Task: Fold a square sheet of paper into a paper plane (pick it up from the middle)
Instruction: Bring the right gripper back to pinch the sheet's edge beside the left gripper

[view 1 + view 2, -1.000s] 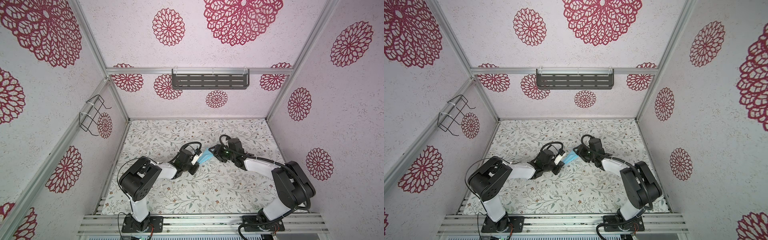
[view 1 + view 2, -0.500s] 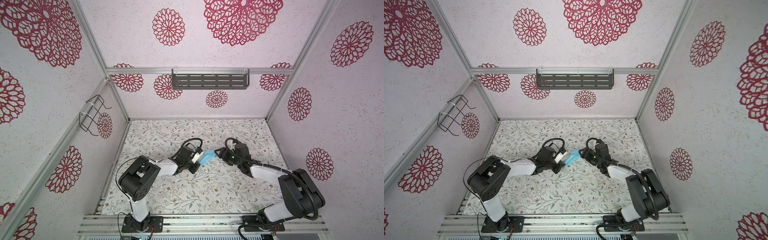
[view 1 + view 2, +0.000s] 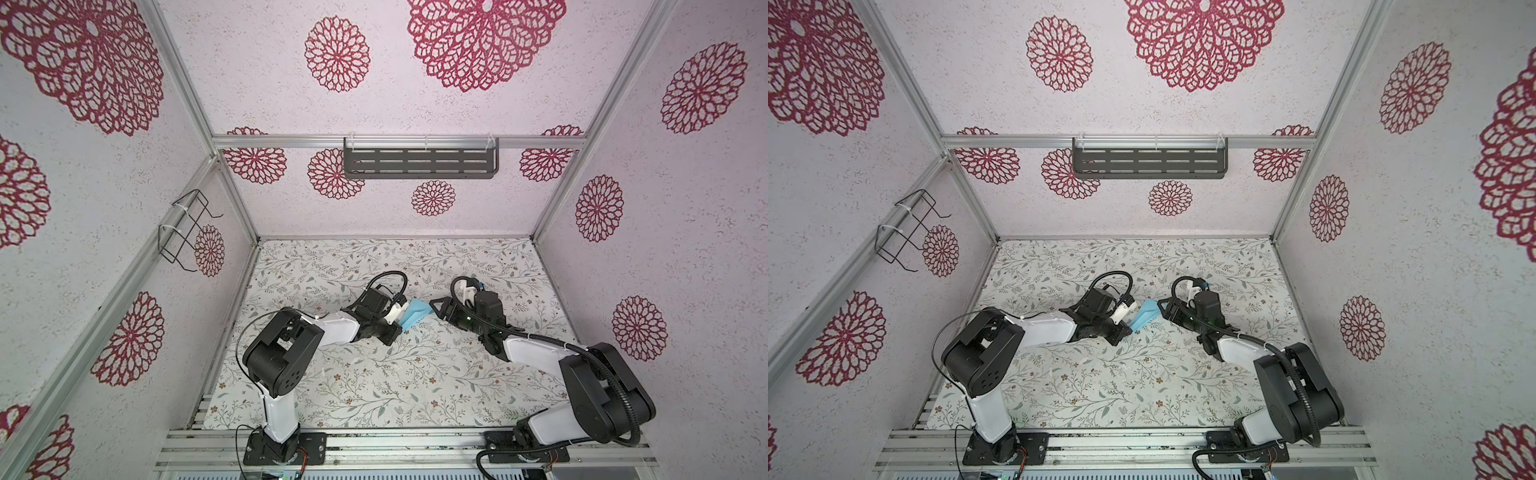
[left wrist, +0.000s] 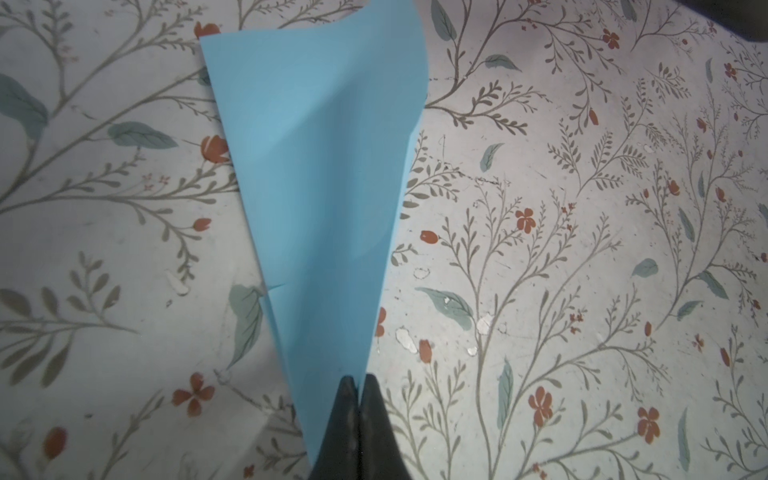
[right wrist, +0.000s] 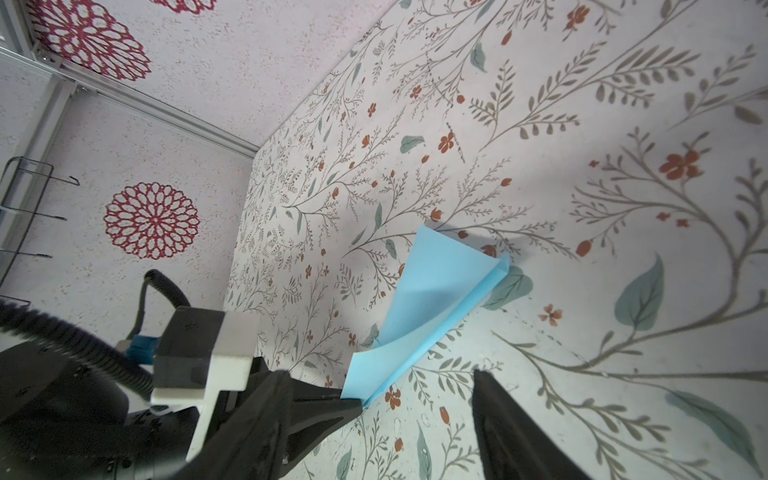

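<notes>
Tapering light-blue paper plane (image 4: pixel 324 187) (smooth, layered) in the left hand (image 4: pixel 357 381)

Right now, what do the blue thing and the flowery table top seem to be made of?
Blue sheet: thin matte paper; it curves softly and holds a sharp crease. Table top: probably a printed film covering, low sheen; small white chips show where print has flaked.

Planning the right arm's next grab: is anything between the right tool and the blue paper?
Nothing visible. The right tool stands open close beside the wide end of the paper, with only table surface showing between them. The left tool is shut on the pointed end, on the far side.
</notes>
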